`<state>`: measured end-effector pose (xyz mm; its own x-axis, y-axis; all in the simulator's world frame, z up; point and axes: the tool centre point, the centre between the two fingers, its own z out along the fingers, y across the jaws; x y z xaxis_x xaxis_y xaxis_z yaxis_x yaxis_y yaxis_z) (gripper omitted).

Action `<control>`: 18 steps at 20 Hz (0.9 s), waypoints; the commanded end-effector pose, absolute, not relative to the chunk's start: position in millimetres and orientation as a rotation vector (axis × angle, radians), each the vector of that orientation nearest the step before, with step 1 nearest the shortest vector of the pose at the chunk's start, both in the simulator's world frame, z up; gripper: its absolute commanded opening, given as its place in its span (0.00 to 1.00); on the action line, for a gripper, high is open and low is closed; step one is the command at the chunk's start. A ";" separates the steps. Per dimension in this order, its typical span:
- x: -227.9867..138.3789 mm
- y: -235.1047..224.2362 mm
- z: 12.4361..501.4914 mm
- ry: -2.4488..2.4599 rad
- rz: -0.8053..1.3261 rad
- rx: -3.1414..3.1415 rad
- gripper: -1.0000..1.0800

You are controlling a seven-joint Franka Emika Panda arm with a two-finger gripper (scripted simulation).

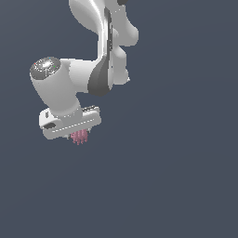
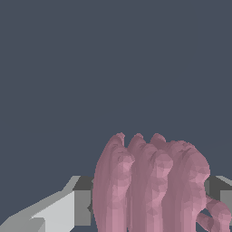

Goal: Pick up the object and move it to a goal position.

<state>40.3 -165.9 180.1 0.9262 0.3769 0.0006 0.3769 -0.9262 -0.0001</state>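
Note:
The object point(image 1: 80, 137) is a small pink lump with ridged stripes. In the exterior view it pokes out just below the white gripper point(image 1: 77, 133), on that view's left. The gripper's fingertips show below its hand there. In the wrist view the object point(image 2: 149, 181) fills the space between the two grey fingers point(image 2: 63, 210), one on each side of it and both touching it. The gripper point(image 2: 152, 201) is shut on the object. Nothing shows under the object but the plain background.
The white arm point(image 1: 104, 51) comes down from the top of the exterior view and bends over to the gripper. All around is a flat dark blue-grey background with no other object, edge or goal marker in view.

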 end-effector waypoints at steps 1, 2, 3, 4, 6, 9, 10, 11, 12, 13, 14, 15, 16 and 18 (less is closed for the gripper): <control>39.6 -182.5 204.8 -0.604 0.000 -3.082 0.00; 39.7 -188.8 213.9 -0.604 0.000 -3.082 0.00; 39.8 -194.5 222.3 -0.604 0.000 -3.082 0.00; 39.9 -199.9 230.1 -0.604 0.000 -3.082 0.00; 40.3 -209.2 243.5 -0.604 0.000 -3.082 0.00; 41.1 -220.3 259.2 -0.604 0.000 -3.082 0.00; 41.3 -223.2 263.3 -0.604 0.000 -3.082 0.00; 41.6 -225.7 266.9 -0.604 0.000 -3.082 0.00; 41.8 -227.9 269.9 -0.604 0.000 -3.082 0.00; 42.1 -229.5 272.6 -0.604 0.000 -3.083 0.00; 42.3 -231.0 274.6 -0.604 0.000 -3.083 0.00; 42.6 -232.1 276.1 -0.604 0.000 -3.083 0.00; 42.9 -232.8 277.0 -0.604 0.000 -3.083 0.00; 43.3 -233.5 277.8 -0.604 0.000 -3.083 0.00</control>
<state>42.9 -233.0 276.8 0.9263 0.3767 0.0007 0.3767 -0.9263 0.0007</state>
